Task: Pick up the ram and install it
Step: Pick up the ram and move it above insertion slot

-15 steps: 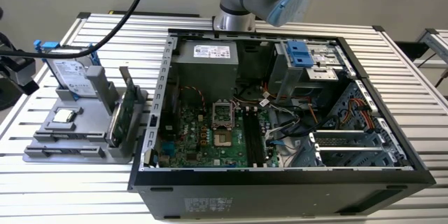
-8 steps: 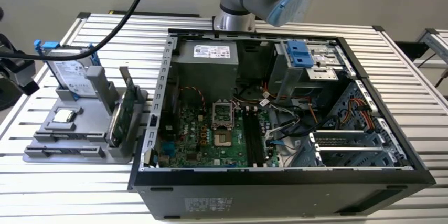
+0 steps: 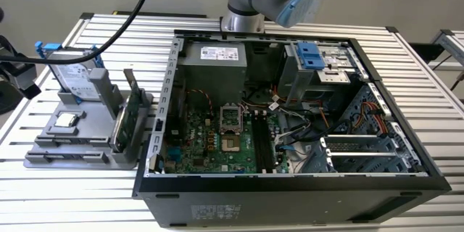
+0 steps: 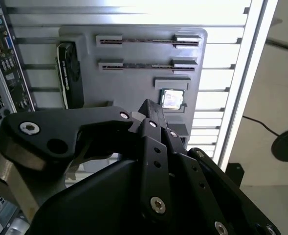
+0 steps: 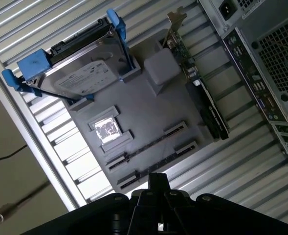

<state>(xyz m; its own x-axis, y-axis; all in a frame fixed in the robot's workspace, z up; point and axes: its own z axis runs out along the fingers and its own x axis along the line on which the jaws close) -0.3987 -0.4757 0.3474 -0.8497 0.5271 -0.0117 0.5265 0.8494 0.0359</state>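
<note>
Pincer (image 4: 152, 108): jaws drawn together, nothing seen between them. It hangs above the holder and touches no part.
Ram (image 4: 148, 41): a thin dark strip shows in each of the holder's two neighbouring slotted cradles; I cannot tell board from bare groove in either.
Step in hand: approach for the pick, judged barely begun.
Handling: the jaws need opening before any descent.
Holder (image 5: 148, 103): grey, on the bench (image 3: 435, 80). It also carries a processor chip (image 4: 172, 99), a hard drive (image 5: 80, 78) and an expansion card (image 5: 202, 98).
Case (image 3: 290, 188): open, just beside the holder. Its memory slots (image 3: 262, 142) lie well apart from the holder.
</note>
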